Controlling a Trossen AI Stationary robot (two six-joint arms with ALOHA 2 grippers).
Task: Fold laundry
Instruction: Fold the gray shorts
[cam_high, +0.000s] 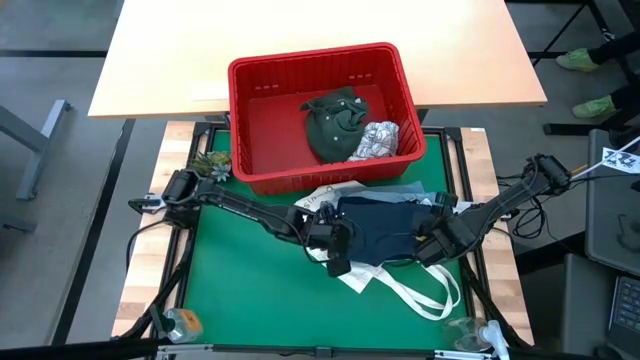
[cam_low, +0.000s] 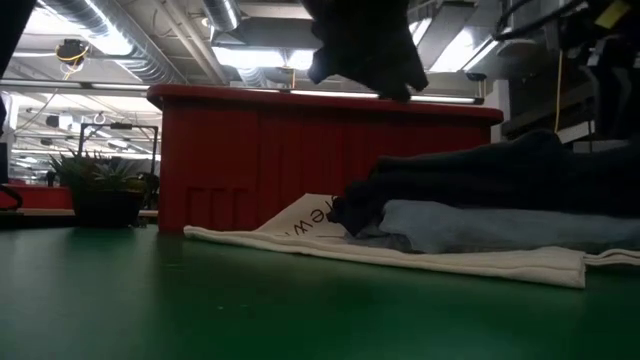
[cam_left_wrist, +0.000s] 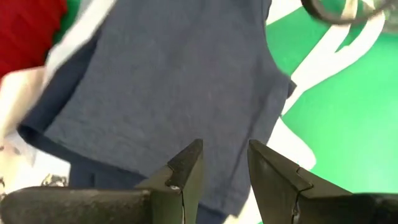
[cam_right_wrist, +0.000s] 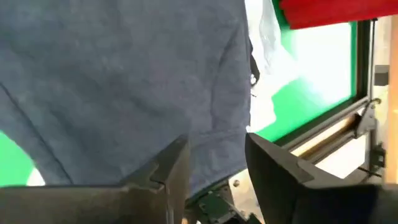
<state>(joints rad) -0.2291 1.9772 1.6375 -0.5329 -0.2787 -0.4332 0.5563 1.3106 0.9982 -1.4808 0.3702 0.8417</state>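
**Navy garment spread on the mat, both grippers poised over its edges**

Laundry sits in two places. A navy garment (cam_high: 388, 228) lies flat near the middle of the green mat (cam_high: 250, 290), stacked on light blue denim (cam_low: 470, 225) and on a white tote bag (cam_high: 415, 290) whose handles trail toward the near edge. A dark olive garment (cam_high: 335, 125) and a white leaf-print piece (cam_high: 378, 140) wait in the red basket (cam_high: 245, 120) at the far side of the table.

The left gripper (cam_high: 337, 258) hangs over the navy garment's near-left edge, the right gripper (cam_high: 432, 243) over its near-right edge. Each wrist view shows the fingers a narrow gap apart with nothing between them, the cloth lying beyond the tips. So no hold has been taken yet.

My reading is that the navy piece is the one being folded, and the step in hand is picking up its edge. Next, both grippers likely need to drop, pinch only the top layer at matching points, and carry it across evenly, without snagging the denim or tote beneath.

Hard to judge: how many folds the navy piece already carries, and how much denim lies under it. In the low view the grippers are mostly cut off above.
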